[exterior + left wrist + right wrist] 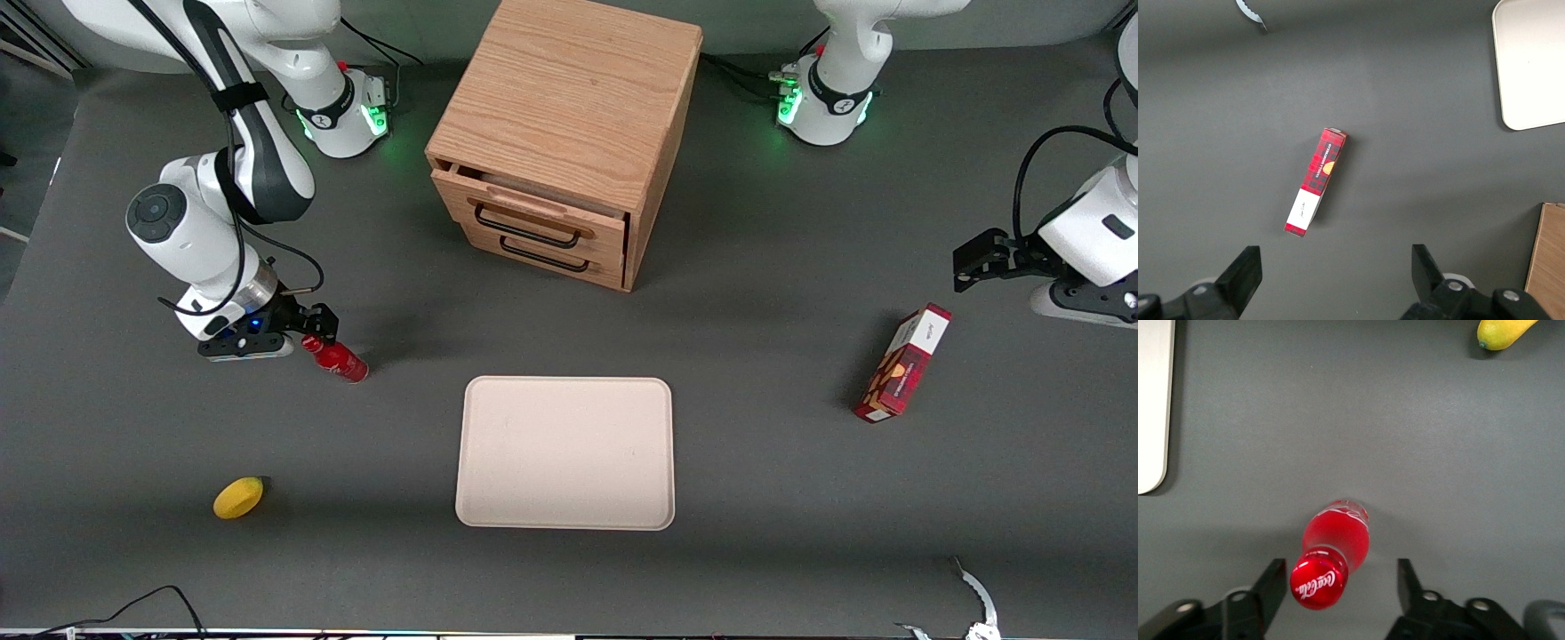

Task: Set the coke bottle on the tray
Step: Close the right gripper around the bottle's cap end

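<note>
The coke bottle (339,359), small, glossy red with a red cap, stands on the dark table toward the working arm's end, apart from the tray. My gripper (313,336) hangs open just over it. In the right wrist view the lettered cap of the coke bottle (1319,581) shows between the two black fingers of the gripper (1340,565), closer to one finger (1274,581) than to the other and touching neither. The pale cream-pink tray (565,453) lies flat with nothing on it, nearer the front camera than the cabinet; its rounded edge (1151,407) shows in the right wrist view.
A yellow lemon (238,497) lies nearer the front camera than the bottle. A wooden drawer cabinet (560,142) stands mid-table with its top drawer slightly out. A red-and-white carton (902,363) lies toward the parked arm's end.
</note>
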You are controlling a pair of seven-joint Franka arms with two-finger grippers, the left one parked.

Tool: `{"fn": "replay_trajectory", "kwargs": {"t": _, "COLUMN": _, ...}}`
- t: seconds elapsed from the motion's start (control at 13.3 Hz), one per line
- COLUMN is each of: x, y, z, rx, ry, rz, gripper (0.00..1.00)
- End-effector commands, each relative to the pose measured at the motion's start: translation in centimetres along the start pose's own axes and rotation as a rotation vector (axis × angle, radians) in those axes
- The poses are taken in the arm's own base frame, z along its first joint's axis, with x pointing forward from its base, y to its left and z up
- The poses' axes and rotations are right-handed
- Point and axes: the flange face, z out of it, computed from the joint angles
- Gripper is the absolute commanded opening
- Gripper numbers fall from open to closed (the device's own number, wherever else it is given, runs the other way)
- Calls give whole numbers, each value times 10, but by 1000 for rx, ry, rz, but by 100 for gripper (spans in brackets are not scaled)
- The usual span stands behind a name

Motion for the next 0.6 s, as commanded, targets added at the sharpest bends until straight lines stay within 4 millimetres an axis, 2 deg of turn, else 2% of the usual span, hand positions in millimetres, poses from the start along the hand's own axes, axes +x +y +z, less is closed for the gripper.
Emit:
{"fn": "replay_trajectory", "kwargs": {"t": 0.0, "x": -3, "y": -4, "z": -1, "rx": -7, "ry": 17, "rz": 0, "gripper": 12}}
{"fn": "replay_trajectory", "kwargs": {"t": 0.08, "x": -4, "y": -7, "z": -2, "rx": -6, "ry": 19, "rz": 5, "gripper": 0}}
{"fn": "replay_trajectory", "kwargs": {"t": 0.53, "x": -4, "y": -13, "z": -11, "rx": -6, "ry": 28, "rz": 16, "gripper": 0}}
